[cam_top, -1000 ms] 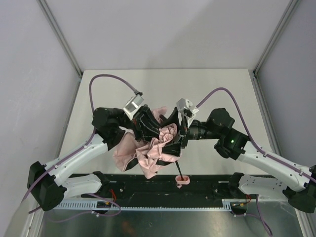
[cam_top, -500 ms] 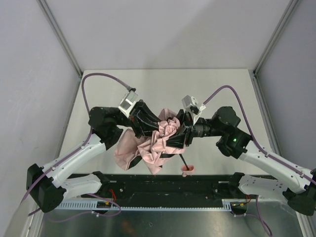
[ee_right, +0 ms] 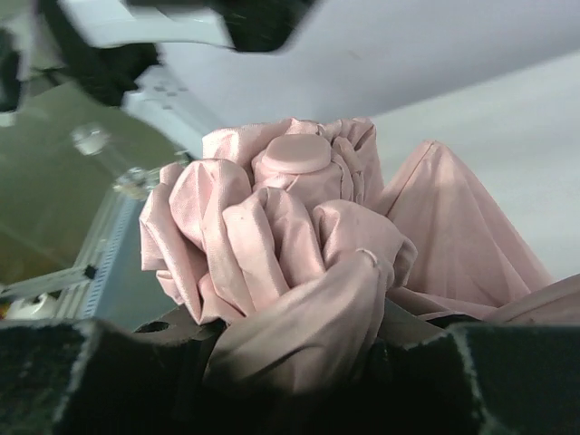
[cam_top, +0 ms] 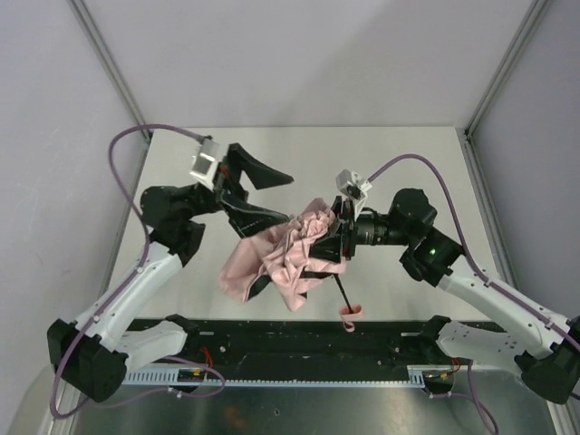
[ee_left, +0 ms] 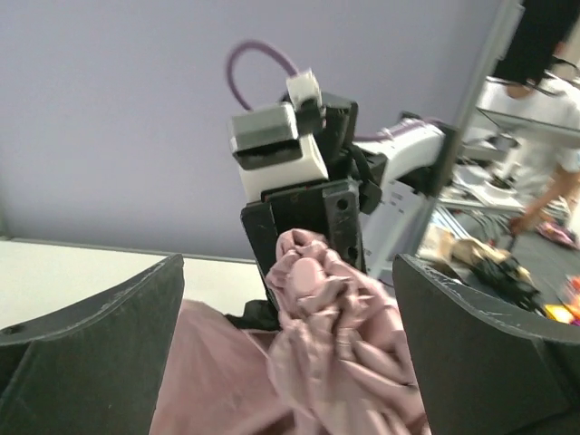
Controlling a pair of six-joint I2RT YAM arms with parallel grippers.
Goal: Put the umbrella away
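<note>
Right gripper (cam_top: 336, 237): yours is pinching the bunched canopy of the one umbrella (cam_top: 281, 263) | left gripper (cam_top: 287, 199): fingers spread wide, holding nothing, tips just beside the fabric | umbrella: hangs between your two arms over the table (cam_top: 408, 163); one black shaft (cam_top: 341, 292) slants to one pink handle (cam_top: 350, 313) near the front edge.
</note>
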